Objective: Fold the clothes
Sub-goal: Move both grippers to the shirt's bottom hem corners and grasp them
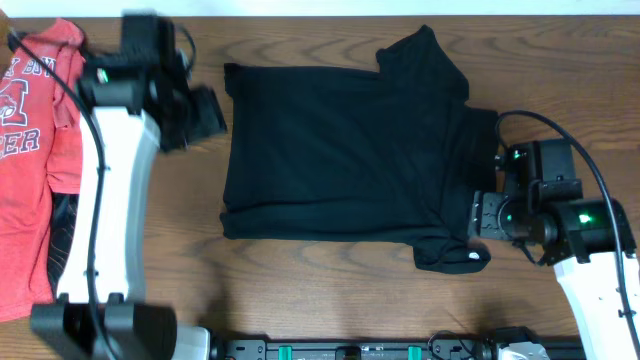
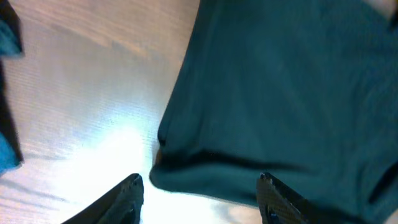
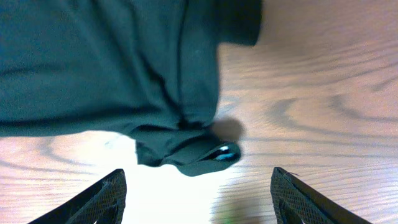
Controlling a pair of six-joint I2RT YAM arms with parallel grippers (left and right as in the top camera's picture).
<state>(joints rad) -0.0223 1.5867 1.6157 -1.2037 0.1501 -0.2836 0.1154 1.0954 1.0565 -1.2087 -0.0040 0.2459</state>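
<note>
A brown wood-grain worktop (image 1: 320, 300) is carrying everything; no more of the room is showing. The black shirt (image 1: 340, 150) is lying spread out between the two claws. The left claw (image 2: 200, 186) is standing wide, gripping nothing, with the shirt's corner lying just ahead of its fingers (image 2: 132, 186). The orange-red T-shirt (image 1: 25, 150) is lying on the far side of that claw, away from the black shirt. The right claw (image 3: 199, 180) is also gaping wide and holding nothing, hanging over bare wood, with a bunched bit of the shirt's edge lying just in front of it.
</note>
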